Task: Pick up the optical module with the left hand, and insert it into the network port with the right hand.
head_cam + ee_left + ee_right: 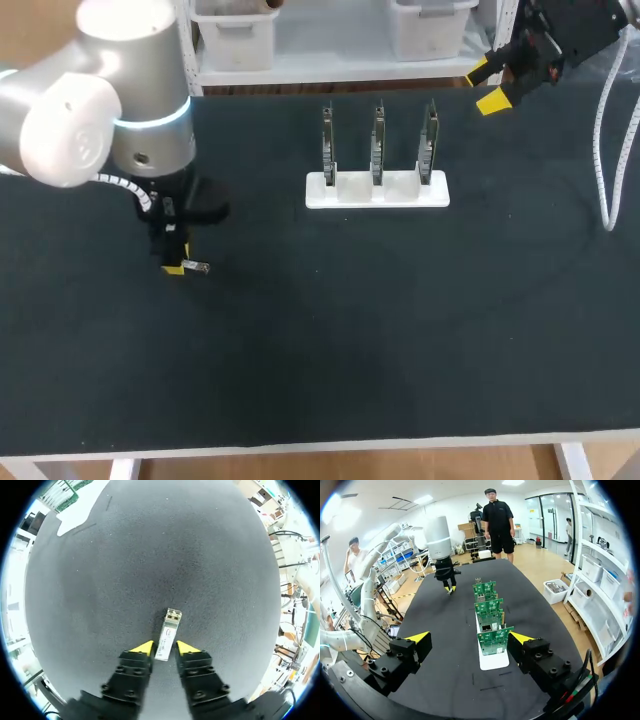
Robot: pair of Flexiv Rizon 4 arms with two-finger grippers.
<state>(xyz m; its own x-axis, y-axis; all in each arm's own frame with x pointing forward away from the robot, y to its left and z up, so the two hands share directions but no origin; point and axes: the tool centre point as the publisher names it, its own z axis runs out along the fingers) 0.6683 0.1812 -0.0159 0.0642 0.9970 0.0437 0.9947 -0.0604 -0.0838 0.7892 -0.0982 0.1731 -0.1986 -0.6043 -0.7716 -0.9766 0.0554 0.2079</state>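
1. From the head view, we are seeing our left gripper (178, 264) reaching down to the table (400, 330) near its left edge. The optical module (196, 267) is lying flat on the table right at its tips. A white holder (377, 191) with three green boards (378, 145) is standing near the middle of the far edge. Our right gripper (490, 85) is hanging over the far right corner, wide open and holding nothing.
2. From the left wrist view, the left gripper (165, 648) is sitting around the optical module (168, 634). Its fingers are only a little apart, and a thin dark gap is showing beside the module, so it is not squeezing it.
3. From the right wrist view, the right gripper (470, 637) is spread wide with nothing in it. The white holder (492, 661) and green boards (490, 612) are standing ahead of it. The left gripper (449, 587) is far ahead, touching the table (445, 645).
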